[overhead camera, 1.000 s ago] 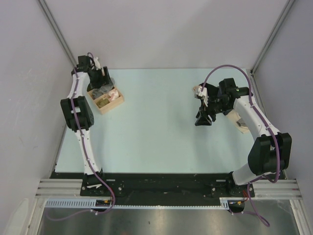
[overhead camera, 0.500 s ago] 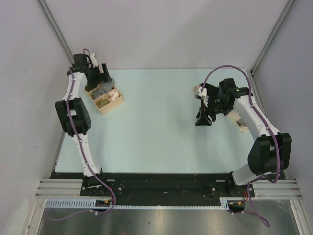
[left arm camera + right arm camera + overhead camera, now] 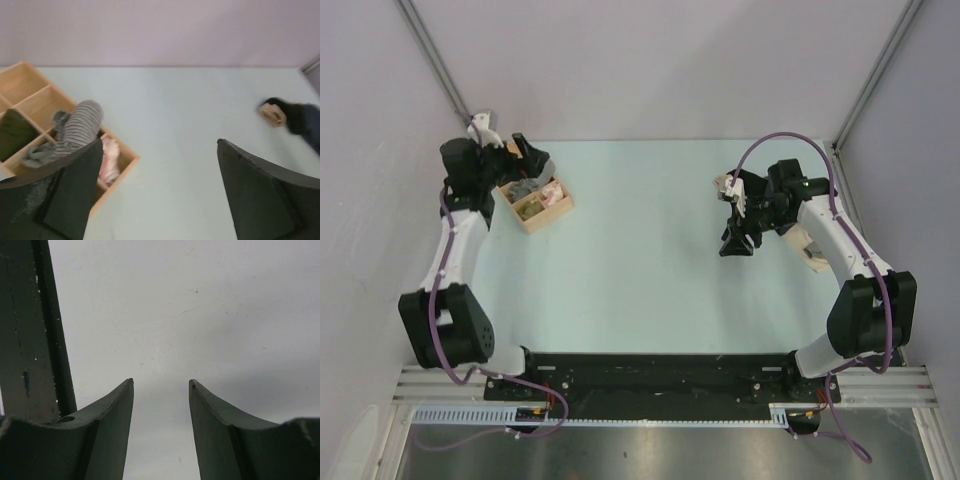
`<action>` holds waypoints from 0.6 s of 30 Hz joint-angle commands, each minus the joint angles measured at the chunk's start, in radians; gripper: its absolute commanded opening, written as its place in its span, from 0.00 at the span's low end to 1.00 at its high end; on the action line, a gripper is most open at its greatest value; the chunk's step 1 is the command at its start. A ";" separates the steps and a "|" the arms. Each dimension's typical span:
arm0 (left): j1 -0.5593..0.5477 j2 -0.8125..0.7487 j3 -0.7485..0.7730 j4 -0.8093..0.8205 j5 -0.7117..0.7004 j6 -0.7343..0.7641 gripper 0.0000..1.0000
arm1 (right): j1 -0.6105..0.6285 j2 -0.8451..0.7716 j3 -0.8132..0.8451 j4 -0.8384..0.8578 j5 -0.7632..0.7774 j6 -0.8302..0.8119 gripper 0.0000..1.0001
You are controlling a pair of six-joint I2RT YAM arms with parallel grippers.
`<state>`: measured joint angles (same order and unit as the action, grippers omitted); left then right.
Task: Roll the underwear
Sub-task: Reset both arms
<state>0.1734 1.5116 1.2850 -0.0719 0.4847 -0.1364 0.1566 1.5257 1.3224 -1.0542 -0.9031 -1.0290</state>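
The left gripper (image 3: 159,145) is spread wide and holds nothing, hanging high above the wooden box (image 3: 20,82). In the wrist view its left finger (image 3: 75,190) overlaps the lower edge of the underwear (image 3: 80,127), but the two do not touch. The underwear lies as a loose striped roll in a middle compartment. It rides above the dividers, with a grey cloth (image 3: 37,155) beside it, a pink-and-white piece (image 3: 109,162) in the next cell and a dark green item (image 3: 12,135) farther left. The main risk, as I judge it, is the roll itself: thin knit with nothing pinning it could spring open or flop over a divider. A finger passing close could snag a fold and drag it out. The right gripper (image 3: 161,385) hangs parted and empty over the bare table (image 3: 190,110), well apart, and poses little threat.
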 commanded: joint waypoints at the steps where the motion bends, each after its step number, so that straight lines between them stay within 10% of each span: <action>1: 0.087 -0.076 -0.246 0.597 0.194 -0.330 0.91 | -0.009 -0.033 0.000 0.051 0.020 0.055 0.52; 4: 0.114 0.074 -0.048 0.313 0.230 -0.289 0.65 | -0.014 -0.029 0.000 0.065 0.023 0.076 0.53; 6: 0.053 0.181 0.246 -0.155 0.049 -0.051 0.63 | -0.014 -0.027 0.000 0.068 0.026 0.078 0.54; 9: -0.046 0.327 0.490 -0.406 -0.242 0.127 0.69 | -0.014 -0.016 0.000 0.068 0.024 0.079 0.53; 18: -0.080 0.676 0.921 -0.675 -0.405 0.176 0.71 | -0.011 0.020 0.000 0.059 0.030 0.070 0.53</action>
<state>0.0734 2.1235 2.1174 -0.5468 0.1650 -0.0402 0.1463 1.5299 1.3224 -1.0004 -0.8715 -0.9615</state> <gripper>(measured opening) 0.713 0.533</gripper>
